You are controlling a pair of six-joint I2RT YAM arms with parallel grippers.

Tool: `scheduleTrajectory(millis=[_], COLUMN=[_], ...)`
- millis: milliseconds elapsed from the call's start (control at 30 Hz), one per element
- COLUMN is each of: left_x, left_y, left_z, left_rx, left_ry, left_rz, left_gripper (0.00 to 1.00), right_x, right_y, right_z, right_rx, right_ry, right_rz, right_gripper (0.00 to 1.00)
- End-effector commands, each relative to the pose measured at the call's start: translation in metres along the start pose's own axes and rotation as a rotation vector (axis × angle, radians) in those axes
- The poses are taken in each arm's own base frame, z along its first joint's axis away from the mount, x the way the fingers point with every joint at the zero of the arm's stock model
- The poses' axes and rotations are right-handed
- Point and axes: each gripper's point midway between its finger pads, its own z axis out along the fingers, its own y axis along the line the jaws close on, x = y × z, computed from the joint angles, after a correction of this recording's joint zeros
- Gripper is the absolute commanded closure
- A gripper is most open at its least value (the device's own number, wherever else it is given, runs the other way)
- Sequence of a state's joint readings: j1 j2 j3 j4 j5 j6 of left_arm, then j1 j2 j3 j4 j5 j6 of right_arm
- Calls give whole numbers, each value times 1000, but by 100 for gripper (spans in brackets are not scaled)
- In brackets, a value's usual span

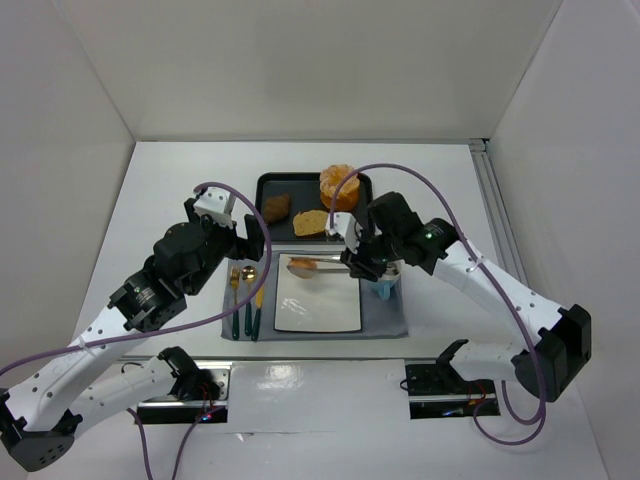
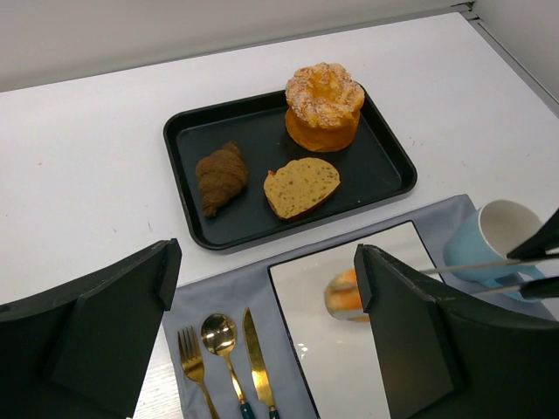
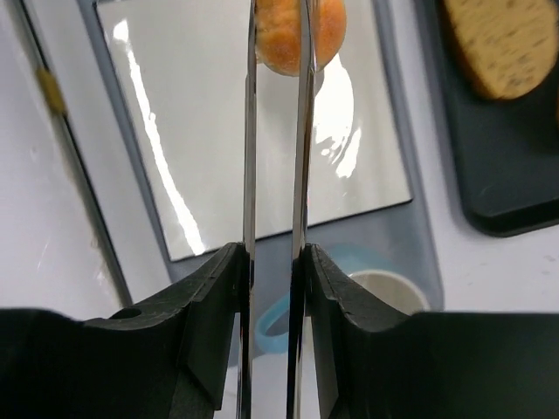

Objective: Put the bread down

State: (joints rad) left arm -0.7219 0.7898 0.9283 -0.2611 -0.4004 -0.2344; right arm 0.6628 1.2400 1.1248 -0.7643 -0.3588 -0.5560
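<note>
- White walls close in a white desk (image 1: pixel 150 200), on which a grey mat (image 1: pixel 385 325) is laid like a table setting.
- One pair of tongs (image 3: pixel 249 131) is clamped by the right fingers (image 1: pixel 358 262), which press its two blades together; the long blades give reach, so the fingers themselves stay back from the food.
- One small round bun (image 3: pixel 278 44) sits pinched at the far tips of the tongs, well out ahead of the right fingers and low over the single plate (image 1: pixel 320 310). Whether it touches the plate cannot be told.
- Judging by this, the plate is where the bun is meant to land, and the fingers would need to ease off for the blades to spring apart.
- One blue cup (image 2: pixel 489 236) stands just below the right fingers, close enough to be knocked.
- Spread wide and gripping nothing, the left fingers (image 1: pixel 243 243) hang apart from the bun, seemingly kept out of the way.
- Beyond the left fingers lies one black tray (image 2: pixel 183 140) with three baked items: a brown croissant (image 2: pixel 220 177), a flat slice (image 2: pixel 301 186) and a large ridged pastry (image 2: pixel 324 105).
- Three pieces of cutlery lie on the mat: fork (image 2: pixel 194 358), spoon (image 2: pixel 218 333), knife (image 2: pixel 255 358).
</note>
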Motion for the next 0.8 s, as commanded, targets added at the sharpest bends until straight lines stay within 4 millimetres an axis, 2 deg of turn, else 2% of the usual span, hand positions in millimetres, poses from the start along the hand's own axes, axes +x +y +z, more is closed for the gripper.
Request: scheduleTrajectory(millis=[0, 100, 167, 300, 400, 467, 600, 767], left_x=[-13, -14, -11, -11, -11, -11, -11, -7], left_y=[2, 4, 4, 4, 4, 4, 4, 4], left_z=[0, 0, 3, 3, 3, 3, 3, 3], left_rx=[-12, -21, -22, -22, -22, -22, -22, -23], left_ry=[-52, -53, -45, -45, -45, -45, -45, -36], left_rz=[-3, -4, -1, -1, -1, -1, -1, 3], left_gripper=[0, 0, 0, 0, 0, 0, 0, 0], right_x=[23, 29, 40, 48, 52, 55, 55, 55], right_y=[18, 24, 29, 31, 32, 34, 34, 34], right_z=[-3, -6, -2, 0, 1, 3, 3, 3], right_rx=[-52, -67, -84, -87, -91, -100, -100, -100], right_ry=[43, 44, 72, 94, 102, 116, 116, 116], right_rz=[8, 3, 16, 23, 27, 33, 33, 33], right_gripper=[78, 78, 78, 74, 67, 57, 46, 43])
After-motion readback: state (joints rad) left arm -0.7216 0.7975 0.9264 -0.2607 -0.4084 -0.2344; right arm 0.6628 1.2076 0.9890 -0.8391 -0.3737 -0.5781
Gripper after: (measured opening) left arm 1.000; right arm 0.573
